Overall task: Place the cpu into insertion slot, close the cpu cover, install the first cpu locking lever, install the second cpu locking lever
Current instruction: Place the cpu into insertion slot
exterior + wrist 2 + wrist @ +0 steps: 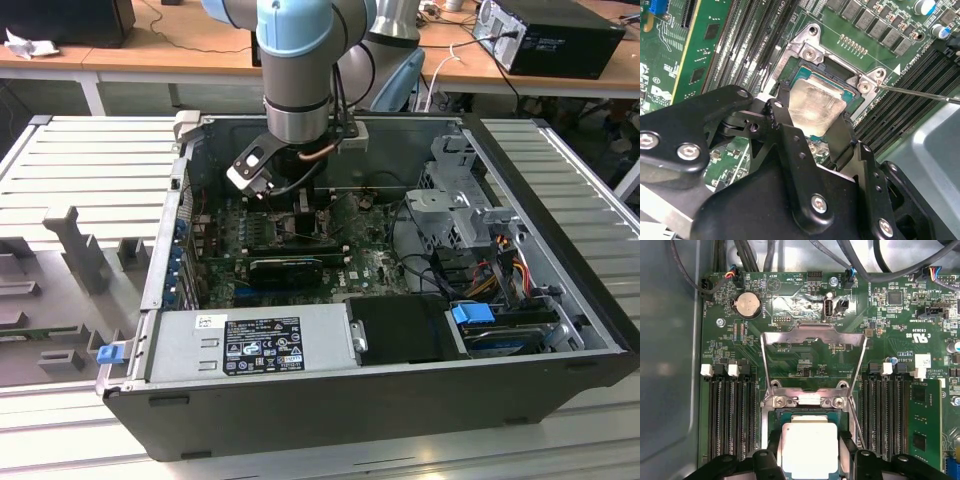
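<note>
Currently I have the gripper (pixel 811 117) clamped on two sides of the cpu (pixel 810 447), squarely over the insertion slot (pixel 837 75); the cpu cover (pixel 812 334) stands swung open, giving access.

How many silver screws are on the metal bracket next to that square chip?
2: one screw and a second screw, side by side on the bracket between the cpu and the open cover. Others may hide under the gripper.

cpu (pixel 809 450) cut off by the first wrist view's edge, insertion slot (pixel 840 75) mostly hidden beneath it
</note>
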`<state>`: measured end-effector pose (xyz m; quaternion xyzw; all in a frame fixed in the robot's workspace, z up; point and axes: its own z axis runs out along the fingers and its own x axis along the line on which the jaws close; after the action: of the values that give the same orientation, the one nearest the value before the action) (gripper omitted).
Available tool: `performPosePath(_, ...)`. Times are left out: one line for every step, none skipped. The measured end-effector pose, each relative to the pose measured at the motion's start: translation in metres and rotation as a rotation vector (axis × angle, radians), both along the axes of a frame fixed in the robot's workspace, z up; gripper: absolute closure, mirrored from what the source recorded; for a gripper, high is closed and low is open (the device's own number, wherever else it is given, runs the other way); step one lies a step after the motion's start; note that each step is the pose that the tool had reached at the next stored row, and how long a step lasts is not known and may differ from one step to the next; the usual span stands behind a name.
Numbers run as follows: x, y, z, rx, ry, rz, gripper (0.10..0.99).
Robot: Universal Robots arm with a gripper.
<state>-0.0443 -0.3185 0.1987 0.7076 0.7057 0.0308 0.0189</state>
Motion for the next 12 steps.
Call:
performPosePath(0.0000,0.0000,0.0000,0.002,0.0001,0.000,0.537)
performPosePath(0.0000,0.0000,0.0000,0.004,0.0001,0.000,0.537)
performPosePath(0.0000,0.0000,0.0000,0.007,0.0001,-0.001,0.475)
performPosePath(0.0000,0.0000,0.0000,0.009,0.0001,-0.001,0.475)
performPosePath(0.0000,0.0000,0.0000,0.010,0.0000,-0.002,0.475)
performPosePath(0.0000,0.0000,0.0000,0.012,0.0001,-0.002,0.475)
performPosePath(0.0000,0.0000,0.0000,0.013,0.0001,-0.002,0.475)
performPosePath(0.0003,0.0000,0.0000,0.015,0.0001,-0.002,0.475)
performPosePath(0.0002,0.0000,0.0003,0.016,0.0001,-0.002,0.475)
performPosePath(0.0003,0.0000,0.0013,0.016,0.0001,-0.002,0.475)
performPosePath(0.0003,0.0000,0.0016,0.016,0.0000,-0.002,0.475)
performPosePath(0.0003,0.0000,0.0016,0.016,0.0000,-0.001,0.475)
